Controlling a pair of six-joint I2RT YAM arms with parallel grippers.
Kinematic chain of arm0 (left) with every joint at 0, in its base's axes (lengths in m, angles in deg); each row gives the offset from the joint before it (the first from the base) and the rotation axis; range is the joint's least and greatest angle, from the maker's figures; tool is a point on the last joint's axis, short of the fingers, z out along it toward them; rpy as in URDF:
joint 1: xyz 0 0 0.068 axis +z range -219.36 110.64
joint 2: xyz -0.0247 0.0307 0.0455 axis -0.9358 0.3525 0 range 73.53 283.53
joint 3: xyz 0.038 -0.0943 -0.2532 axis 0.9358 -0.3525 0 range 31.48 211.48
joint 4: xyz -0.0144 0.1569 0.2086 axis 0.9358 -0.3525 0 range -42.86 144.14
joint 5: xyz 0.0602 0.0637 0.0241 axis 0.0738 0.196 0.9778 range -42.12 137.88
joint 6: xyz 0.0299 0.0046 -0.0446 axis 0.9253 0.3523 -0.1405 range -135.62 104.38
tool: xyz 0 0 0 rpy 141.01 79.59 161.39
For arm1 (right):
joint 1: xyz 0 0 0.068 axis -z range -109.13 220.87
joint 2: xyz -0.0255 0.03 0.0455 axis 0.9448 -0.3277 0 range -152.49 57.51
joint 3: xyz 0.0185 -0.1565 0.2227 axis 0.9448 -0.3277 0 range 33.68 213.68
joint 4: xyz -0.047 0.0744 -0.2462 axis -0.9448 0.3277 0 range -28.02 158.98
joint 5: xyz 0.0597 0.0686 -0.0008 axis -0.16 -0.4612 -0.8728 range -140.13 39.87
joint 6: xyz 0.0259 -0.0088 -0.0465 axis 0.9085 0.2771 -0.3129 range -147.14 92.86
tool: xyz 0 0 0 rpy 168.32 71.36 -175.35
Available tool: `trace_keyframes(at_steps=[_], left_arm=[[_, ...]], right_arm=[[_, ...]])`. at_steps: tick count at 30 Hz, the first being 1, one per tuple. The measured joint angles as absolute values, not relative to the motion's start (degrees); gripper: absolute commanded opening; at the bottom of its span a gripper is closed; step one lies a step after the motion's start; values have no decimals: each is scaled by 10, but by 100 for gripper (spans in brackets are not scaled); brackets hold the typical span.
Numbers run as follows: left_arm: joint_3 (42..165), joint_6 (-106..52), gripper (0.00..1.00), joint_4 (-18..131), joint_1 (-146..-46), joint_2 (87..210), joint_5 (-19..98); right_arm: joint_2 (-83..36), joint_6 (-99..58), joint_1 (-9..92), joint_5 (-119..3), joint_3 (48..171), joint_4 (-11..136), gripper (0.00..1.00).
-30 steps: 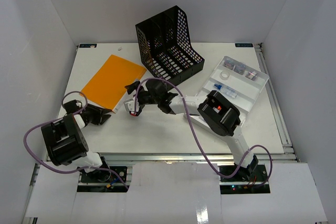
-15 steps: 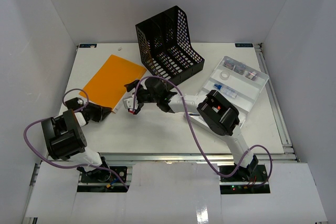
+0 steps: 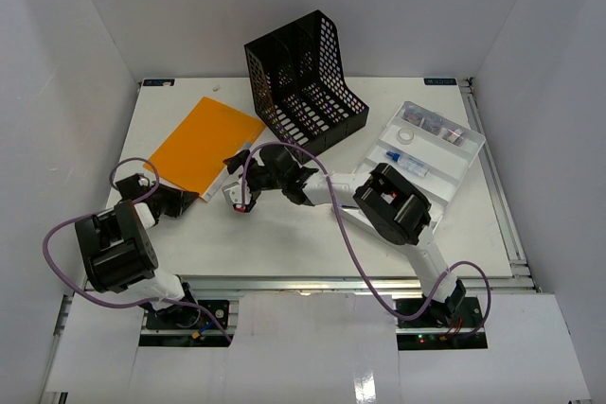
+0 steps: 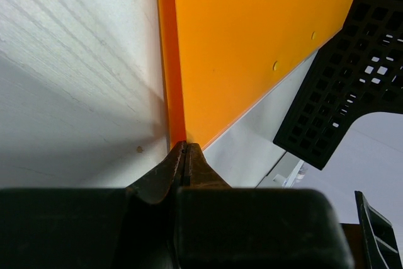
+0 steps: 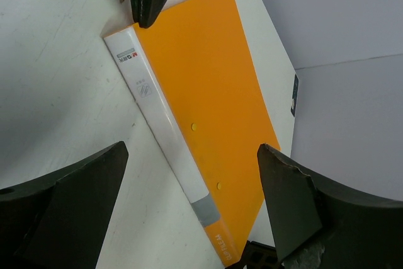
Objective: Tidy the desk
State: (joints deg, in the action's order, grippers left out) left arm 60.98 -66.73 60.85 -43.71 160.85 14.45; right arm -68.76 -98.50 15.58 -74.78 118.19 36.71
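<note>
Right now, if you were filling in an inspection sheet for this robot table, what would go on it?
Surface: white desk, aluminium rail along its right edge.
Job's things: orange folder lying flat at the left; black mesh file rack behind it.
Clutter: compartmented tray of small items at the right.
Grippers: left gripper shut, seemingly pinching the folder's near corner; right gripper open, hanging over the folder's white spine.
Cables: purple cables loop off both arms.
Surroundings: plain white walls; nothing else seen.
</note>
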Motion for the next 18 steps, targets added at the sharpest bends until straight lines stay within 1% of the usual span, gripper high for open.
trace_keyframes(at_steps=[11, 18], left_arm=[[612, -682, 0, 610, -437, 1559, 132], [615, -687, 0, 608, -437, 1554, 125]], right_arm=[[-692, -1054, 136, -755, 1176, 367, 90], [-734, -1092, 122, -757, 1192, 356, 90]])
